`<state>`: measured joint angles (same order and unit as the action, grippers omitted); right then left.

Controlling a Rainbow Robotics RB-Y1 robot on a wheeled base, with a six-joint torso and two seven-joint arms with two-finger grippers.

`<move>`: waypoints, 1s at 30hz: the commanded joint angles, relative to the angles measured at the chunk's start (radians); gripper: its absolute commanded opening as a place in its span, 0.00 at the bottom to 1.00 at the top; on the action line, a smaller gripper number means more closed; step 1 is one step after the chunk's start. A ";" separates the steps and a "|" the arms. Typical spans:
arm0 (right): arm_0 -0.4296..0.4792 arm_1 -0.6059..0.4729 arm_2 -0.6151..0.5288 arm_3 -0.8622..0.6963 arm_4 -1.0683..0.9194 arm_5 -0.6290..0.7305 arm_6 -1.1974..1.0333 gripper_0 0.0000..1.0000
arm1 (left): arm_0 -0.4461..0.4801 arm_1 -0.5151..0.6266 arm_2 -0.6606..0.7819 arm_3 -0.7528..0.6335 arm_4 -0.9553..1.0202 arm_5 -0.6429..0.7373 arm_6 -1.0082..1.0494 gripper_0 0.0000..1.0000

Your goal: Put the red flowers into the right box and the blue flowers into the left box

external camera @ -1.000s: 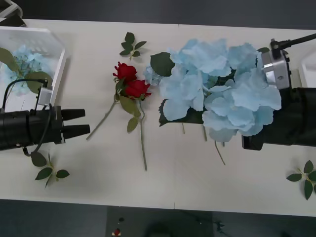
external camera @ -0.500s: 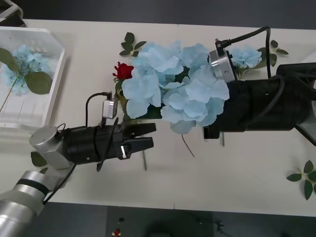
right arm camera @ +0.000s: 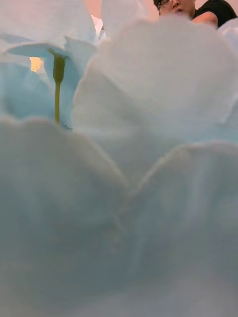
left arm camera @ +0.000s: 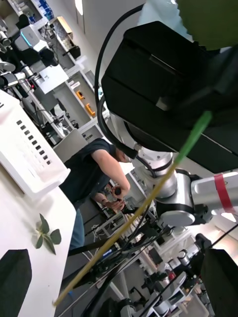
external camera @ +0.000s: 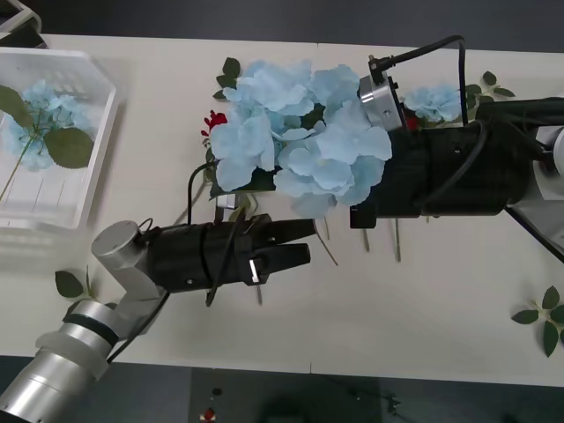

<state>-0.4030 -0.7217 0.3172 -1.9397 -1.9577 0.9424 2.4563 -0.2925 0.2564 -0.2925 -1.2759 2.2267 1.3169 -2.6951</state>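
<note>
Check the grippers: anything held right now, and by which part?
The right gripper carries the blue flowers in the air, but the blooms hide its fingers, so the held part cannot be told. The left gripper is open beneath the bunch, holding nothing.

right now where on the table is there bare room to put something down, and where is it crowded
Bare table runs along the near edge, between the left gripper and the leaf sprig at the right. Another bare strip lies between the left box and the red flowers. The middle is crowded: blue flowers, stems and both arms.
</note>
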 commanded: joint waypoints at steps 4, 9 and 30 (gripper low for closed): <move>-0.027 0.019 -0.003 -0.008 -0.006 -0.005 0.009 0.00 | -0.040 0.004 -0.080 -0.076 0.045 -0.140 -0.010 0.95; -0.028 0.018 0.000 -0.008 -0.006 -0.005 -0.002 0.00 | -0.042 0.004 -0.106 -0.102 0.047 -0.220 -0.010 0.00; -0.027 0.015 0.011 -0.008 0.002 -0.001 -0.054 0.65 | -0.031 0.113 -0.109 -0.111 0.146 -0.305 -0.010 0.00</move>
<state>-0.4036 -0.7074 0.3174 -1.9337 -1.9562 0.9329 2.4431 -0.3165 0.3044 -0.4018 -1.3481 2.3358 1.0003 -2.6951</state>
